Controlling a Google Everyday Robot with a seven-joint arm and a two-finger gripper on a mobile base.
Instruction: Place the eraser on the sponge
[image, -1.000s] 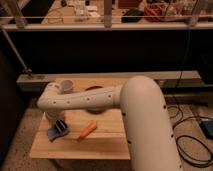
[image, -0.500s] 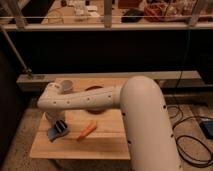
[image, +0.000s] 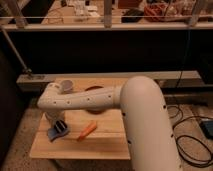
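The blue sponge (image: 53, 133) lies flat near the left front of the wooden table (image: 100, 145). My white arm reaches left across the table and bends down, so the gripper (image: 59, 125) sits right over the sponge's far edge. A small dark shape at the gripper's tip touches or hovers just above the sponge. I cannot tell whether it is the eraser or part of the gripper.
An orange carrot (image: 87, 130) lies just right of the sponge. A pale round cup (image: 66, 86) stands at the table's back left, partly behind my arm. A pale railing and dark wall run behind the table, and cables (image: 192, 145) lie on the floor to the right.
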